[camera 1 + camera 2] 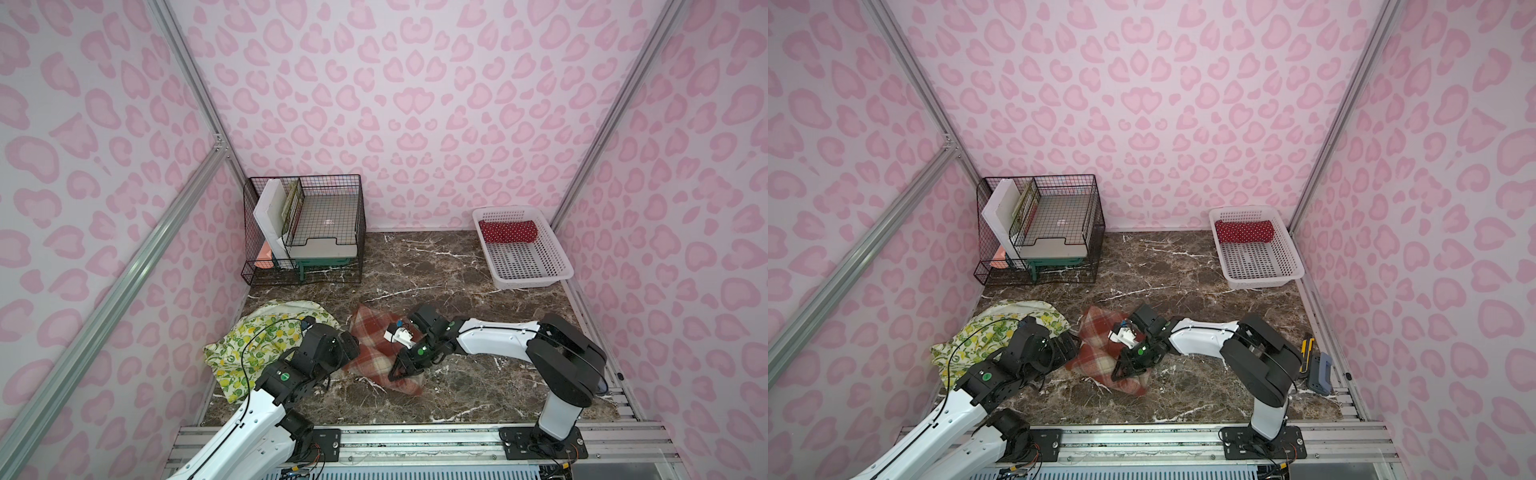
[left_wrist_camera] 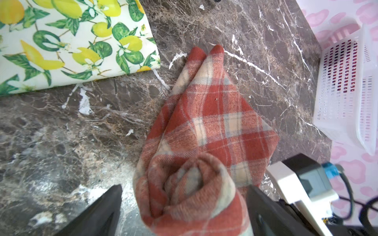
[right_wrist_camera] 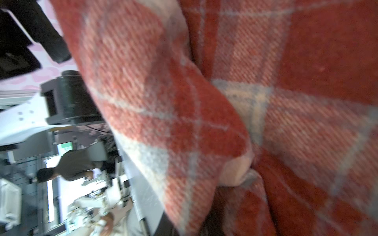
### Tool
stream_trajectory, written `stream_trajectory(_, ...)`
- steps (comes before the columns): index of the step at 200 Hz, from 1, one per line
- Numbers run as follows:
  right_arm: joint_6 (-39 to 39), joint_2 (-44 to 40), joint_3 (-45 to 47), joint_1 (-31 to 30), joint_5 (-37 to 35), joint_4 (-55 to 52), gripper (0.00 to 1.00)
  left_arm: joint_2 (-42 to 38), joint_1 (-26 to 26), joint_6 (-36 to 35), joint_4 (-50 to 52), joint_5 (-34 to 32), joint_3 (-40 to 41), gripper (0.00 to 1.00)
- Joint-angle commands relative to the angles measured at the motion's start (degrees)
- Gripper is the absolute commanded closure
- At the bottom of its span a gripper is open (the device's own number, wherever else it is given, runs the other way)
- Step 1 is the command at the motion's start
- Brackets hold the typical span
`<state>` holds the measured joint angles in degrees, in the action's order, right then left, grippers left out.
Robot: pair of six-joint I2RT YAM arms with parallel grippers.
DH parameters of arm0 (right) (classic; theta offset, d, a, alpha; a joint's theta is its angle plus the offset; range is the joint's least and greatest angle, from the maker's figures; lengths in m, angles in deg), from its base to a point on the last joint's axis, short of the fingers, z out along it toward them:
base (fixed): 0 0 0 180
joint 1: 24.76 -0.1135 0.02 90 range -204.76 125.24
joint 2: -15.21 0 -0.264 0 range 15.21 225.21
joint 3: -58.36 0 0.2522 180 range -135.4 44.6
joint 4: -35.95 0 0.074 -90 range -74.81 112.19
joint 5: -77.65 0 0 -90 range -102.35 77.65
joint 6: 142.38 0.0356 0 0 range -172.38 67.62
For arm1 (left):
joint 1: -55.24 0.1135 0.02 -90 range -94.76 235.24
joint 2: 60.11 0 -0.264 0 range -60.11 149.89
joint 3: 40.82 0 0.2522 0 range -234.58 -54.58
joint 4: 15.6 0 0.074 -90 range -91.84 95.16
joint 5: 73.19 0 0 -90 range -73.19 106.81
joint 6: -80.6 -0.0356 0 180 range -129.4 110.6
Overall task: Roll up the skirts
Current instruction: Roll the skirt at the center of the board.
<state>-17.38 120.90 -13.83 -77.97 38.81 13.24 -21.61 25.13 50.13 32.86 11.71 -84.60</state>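
Plainly, the plaid skirt [image 1: 368, 328] is the one being worked. It lies on the marble top [image 1: 457, 266] well apart from the white basket [image 1: 536, 283], on the side toward the arm bases. One end is wound into a thick coil and the other lies flat.

The left gripper [image 2: 185, 187] frames that coil. Its fingers [image 2: 102, 208] are spread wide and stand clear of the cloth on either side, probably so the coil can rest loose.

The right gripper [image 1: 395, 374] reaches in from the basket's side. In both top views its jaws look drawn together on the skirt's near edge. Its wrist view is filled with bunched plaid, which suits a pinch meant to keep the roll from springing open.

The polka-dot skirt [image 1: 507, 231] sits as a finished roll inside the basket, against its far wall, so rolls apparently go there. The lemon skirt [image 1: 257, 340] lies crumpled and unrolled just beyond the plaid one, farther from the basket.
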Motion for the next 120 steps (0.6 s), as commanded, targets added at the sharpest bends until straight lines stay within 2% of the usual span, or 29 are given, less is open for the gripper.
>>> stream_trajectory(1, 0.38, 7.11, -3.19, 1.9, 13.52, 0.56, 1.0, -1.65, 0.05, -0.53, 0.98, 1.63, 0.75, 0.05)
stream_trajectory(15, -1.71, 12.27, -3.78, 3.88, 14.94, 0.58, 1.0, -1.94, 0.05, -0.33, 0.11, 2.43, 1.34, 0.05)
stream_trajectory(44, -4.19, 17.3, -4.51, 6.82, 10.75, -1.6, 1.0, -0.16, -0.19, 0.05, -3.7, 4.42, 2.93, 0.05)
stream_trajectory(72, -7.55, 19.63, -6.37, 6.3, 5.26, -4.55, 1.0, 2.9, -1.28, 1.55, -8.73, 5.1, 5.23, 0.04)
stream_trajectory(120, -8.81, 22.1, -5.81, 6.4, 5.23, -3.73, 1.0, 9.47, -5.21, 4.91, -13.58, 0.73, 5.91, 0.02)
